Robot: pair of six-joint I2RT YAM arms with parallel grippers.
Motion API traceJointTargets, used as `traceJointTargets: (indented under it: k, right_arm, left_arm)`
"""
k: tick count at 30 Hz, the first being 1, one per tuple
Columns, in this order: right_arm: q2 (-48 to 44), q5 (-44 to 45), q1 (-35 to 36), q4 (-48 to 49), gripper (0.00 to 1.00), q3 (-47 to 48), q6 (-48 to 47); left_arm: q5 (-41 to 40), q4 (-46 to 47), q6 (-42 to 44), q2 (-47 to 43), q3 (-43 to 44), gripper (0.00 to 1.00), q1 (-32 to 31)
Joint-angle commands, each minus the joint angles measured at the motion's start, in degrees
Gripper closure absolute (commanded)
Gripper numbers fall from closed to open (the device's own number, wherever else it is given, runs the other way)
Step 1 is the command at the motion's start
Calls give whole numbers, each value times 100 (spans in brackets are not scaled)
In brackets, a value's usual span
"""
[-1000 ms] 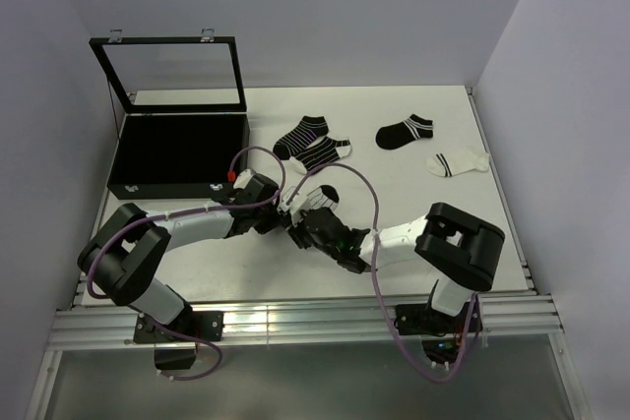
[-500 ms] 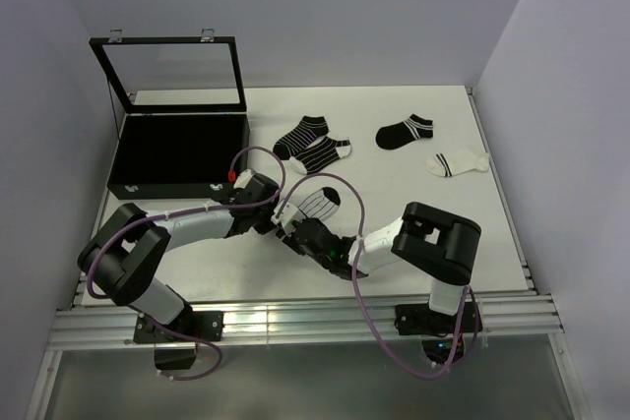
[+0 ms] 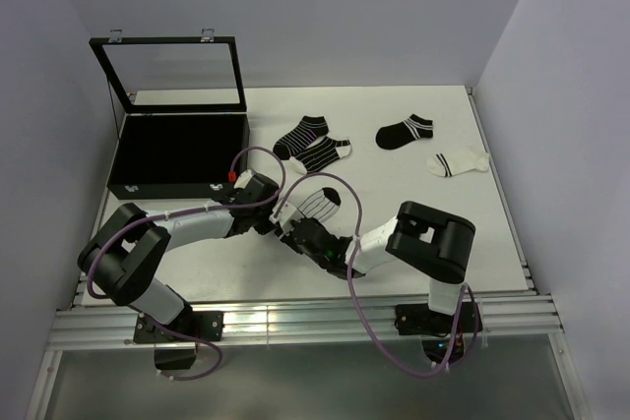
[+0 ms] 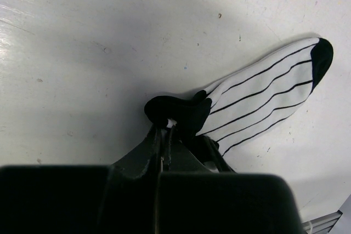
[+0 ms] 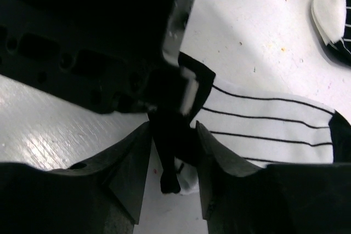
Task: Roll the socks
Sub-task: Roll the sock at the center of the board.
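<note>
The white sock with black stripes (image 3: 315,202) is lying flat near the middle of the table (image 3: 394,184), with its toe pointing to the far right. The left gripper (image 4: 166,127) is pinching the black cuff (image 4: 178,110) of this sock tightly. The right gripper (image 5: 173,157) is standing half open with the same cuff between its fingers; I cannot tell if they are pressing it. Four other socks (image 3: 405,132) are lying farther back. A black case (image 3: 177,150) is standing open at the far left.
</note>
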Motion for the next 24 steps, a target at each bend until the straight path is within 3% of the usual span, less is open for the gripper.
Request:
traceJointTargets:
  k: [1,4,10,12,18,24]
  right_arm:
    - [187,57,38,187,57,232,26]
    - [276,-22,11,82,62,240,149]
    - [241,-338,-76,-244,92,197,500]
    - [188,-409,-120,-305,98,170,571]
    - [-14,-1232,-506,-297,100,-49,1063]
    - [-331,-2183,-1165,89,100,-427,1625]
  left_arm:
    - [114,-166,130,52,43,100,-35]
    - [122,-166,112,52,34,100,-35]
    - [96,-131,16,18,-1,100,-35]
    - [78,-95,-28,-18,-18,100,-35]
    - [-53,18,-292,-272,-159,97,-18]
    - [-352,282,-713,-861,-598,77,43]
